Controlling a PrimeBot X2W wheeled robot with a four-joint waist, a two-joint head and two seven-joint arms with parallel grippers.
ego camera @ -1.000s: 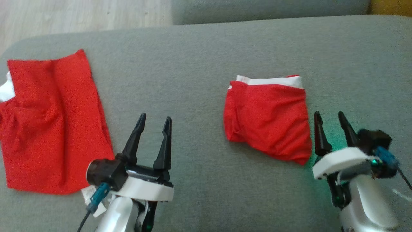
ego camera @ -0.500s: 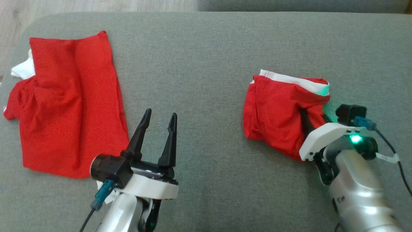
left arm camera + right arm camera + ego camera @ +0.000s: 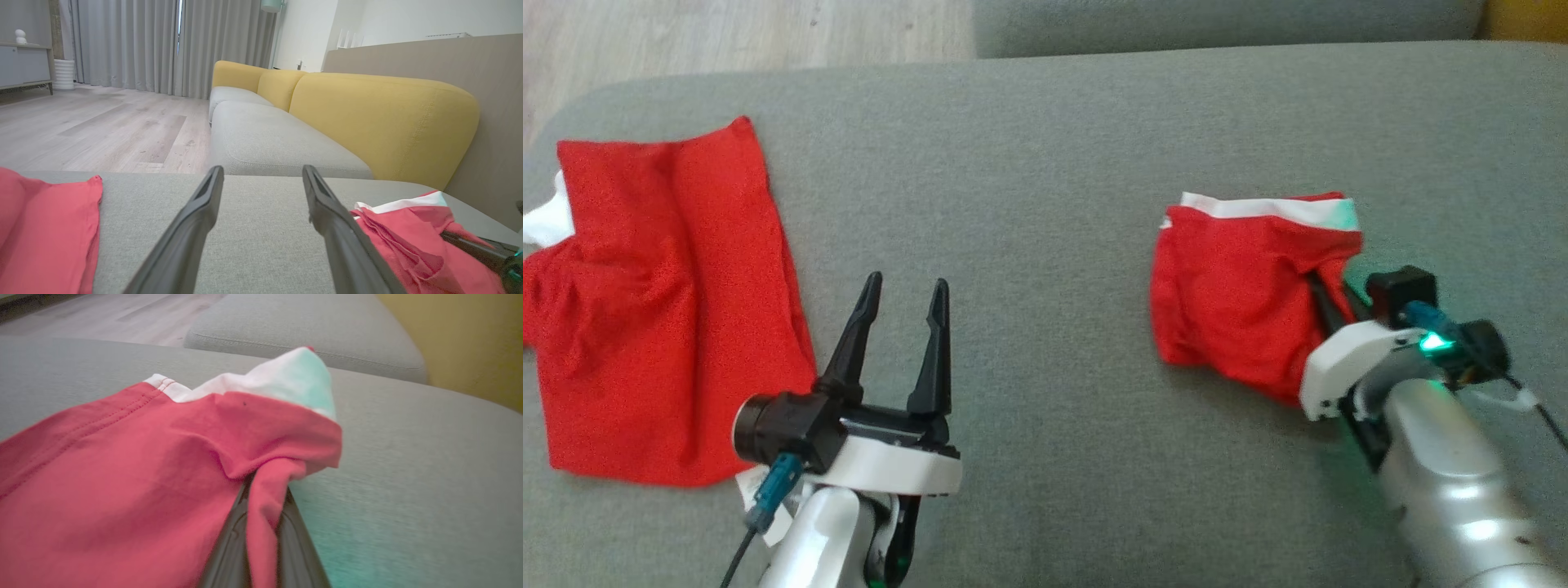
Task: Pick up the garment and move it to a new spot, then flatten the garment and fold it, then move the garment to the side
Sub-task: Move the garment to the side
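Grey sofa seat (image 3: 1045,163): right gripper (image 3: 1330,296) pinches garment (image 3: 1233,286) edge.

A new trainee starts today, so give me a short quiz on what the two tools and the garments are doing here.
1. True or false: the left tool is open and holds nothing.
2. What does the right tool pinch? A) the folded garment B) a cup C) nothing
3. Fill in: the band along the folded garment's far edge is ____.
Key: 1 true; 2 A; 3 white.
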